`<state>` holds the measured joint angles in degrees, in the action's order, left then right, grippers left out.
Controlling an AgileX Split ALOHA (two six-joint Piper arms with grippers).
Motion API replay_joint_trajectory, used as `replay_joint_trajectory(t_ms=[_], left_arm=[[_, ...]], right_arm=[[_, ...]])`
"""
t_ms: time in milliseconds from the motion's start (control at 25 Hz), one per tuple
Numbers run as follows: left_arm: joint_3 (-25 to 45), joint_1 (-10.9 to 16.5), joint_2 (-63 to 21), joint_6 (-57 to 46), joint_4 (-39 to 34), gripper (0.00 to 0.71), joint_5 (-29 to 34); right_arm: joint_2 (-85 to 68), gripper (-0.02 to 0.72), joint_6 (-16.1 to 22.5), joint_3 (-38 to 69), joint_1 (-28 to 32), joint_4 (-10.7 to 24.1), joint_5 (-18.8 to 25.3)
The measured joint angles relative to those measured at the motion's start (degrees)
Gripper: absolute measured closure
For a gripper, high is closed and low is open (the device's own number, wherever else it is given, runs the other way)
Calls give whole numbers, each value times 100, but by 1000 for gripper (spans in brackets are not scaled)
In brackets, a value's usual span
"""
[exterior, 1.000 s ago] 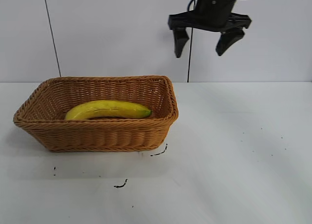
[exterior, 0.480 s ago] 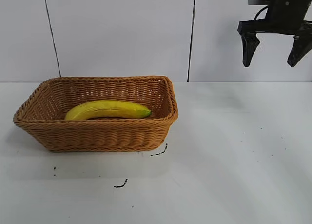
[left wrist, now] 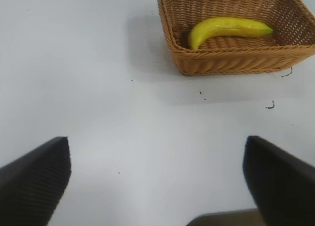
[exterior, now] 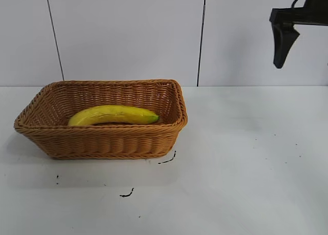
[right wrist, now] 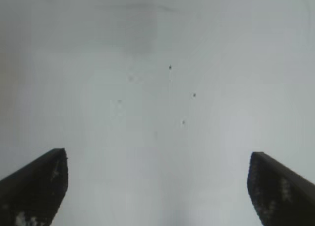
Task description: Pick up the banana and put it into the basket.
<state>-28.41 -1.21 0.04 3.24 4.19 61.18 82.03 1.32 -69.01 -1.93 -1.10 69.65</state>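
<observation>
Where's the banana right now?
The banana lies inside the basket on the left side of the table in the exterior view, green tip toward the basket's right end.

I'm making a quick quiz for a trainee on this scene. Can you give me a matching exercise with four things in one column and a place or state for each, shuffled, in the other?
Things:
1. banana
2. basket
3. right gripper
4. left gripper

Places or states:
A. open above bare table, with only small dark specks below it
B. standing on the white table, near some black marks
C. lying inside the wicker container, on its floor
D. open, off to one side, looking toward the basket from a distance

Pairs: 1-C, 2-B, 3-A, 4-D
</observation>
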Motion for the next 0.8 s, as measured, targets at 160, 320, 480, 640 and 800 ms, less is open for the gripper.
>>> replay_joint_trajectory(t_ms=[160,320,480,640,800], left_arm=[[0,0,0,0,0,20,0],[0,0,0,0,0,20,0],[0,0,0,0,0,20,0],[0,0,0,0,0,20,0],[0,0,0,0,0,20,0]], right_arm=[[-1275,11,0,1005,0,0,-133],[-2571,11,0,2057,0,-14,-662],[-3907,11,0,3226,0,-14,-1150],[-5156,11,0,4007,0,28,-1064],[-6135,11,0,4063,0,42,-1100]])
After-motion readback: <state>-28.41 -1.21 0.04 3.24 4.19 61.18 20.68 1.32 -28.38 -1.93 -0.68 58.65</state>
